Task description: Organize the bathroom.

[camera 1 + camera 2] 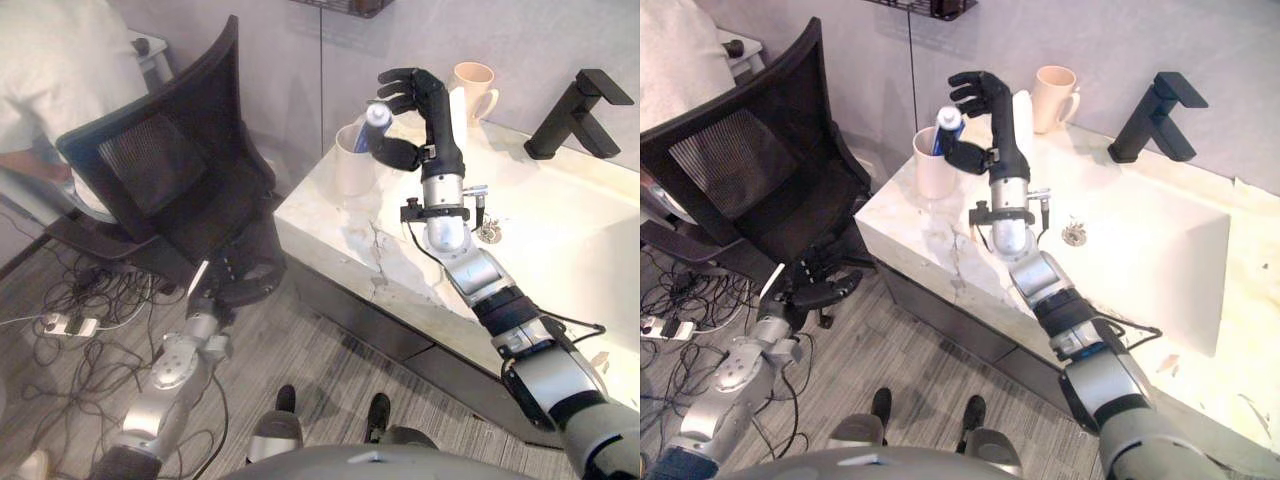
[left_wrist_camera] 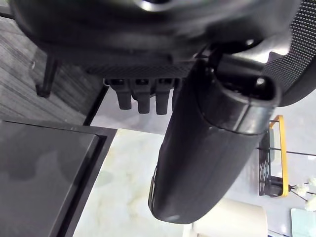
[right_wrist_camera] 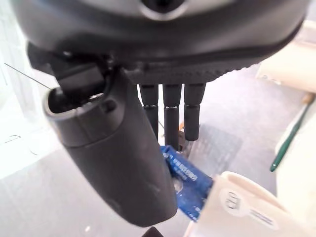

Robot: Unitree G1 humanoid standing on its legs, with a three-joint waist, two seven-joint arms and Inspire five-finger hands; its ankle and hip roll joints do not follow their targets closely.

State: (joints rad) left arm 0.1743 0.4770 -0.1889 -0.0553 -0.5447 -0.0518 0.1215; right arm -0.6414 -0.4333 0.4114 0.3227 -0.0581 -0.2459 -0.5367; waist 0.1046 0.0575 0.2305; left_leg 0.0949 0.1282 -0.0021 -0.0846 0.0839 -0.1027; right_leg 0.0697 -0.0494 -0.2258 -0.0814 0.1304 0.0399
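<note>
A blue toothpaste tube (image 1: pixel 372 122) with a white cap stands upright in a white cup (image 1: pixel 352 160) at the counter's left corner. My right hand (image 1: pixel 425 100) is raised beside the tube's top. Its fingers are bent above the cap and its thumb (image 1: pixel 396 153) lies below, so the hand is open around the tube without closing on it. The right wrist view has the blue tube (image 3: pixel 186 181) just past the thumb. My left hand (image 1: pixel 826 287) hangs low by the chair, open and holding nothing.
A pink mug (image 1: pixel 476 86) and a black faucet (image 1: pixel 585 112) stand at the back of the marble counter (image 1: pixel 330 225), with the sink basin (image 1: pixel 1140 250) to the right. A black office chair (image 1: pixel 170 170) stands left of the counter, and a person (image 1: pixel 50 80) stands behind it. Cables lie on the floor (image 1: pixel 70 325).
</note>
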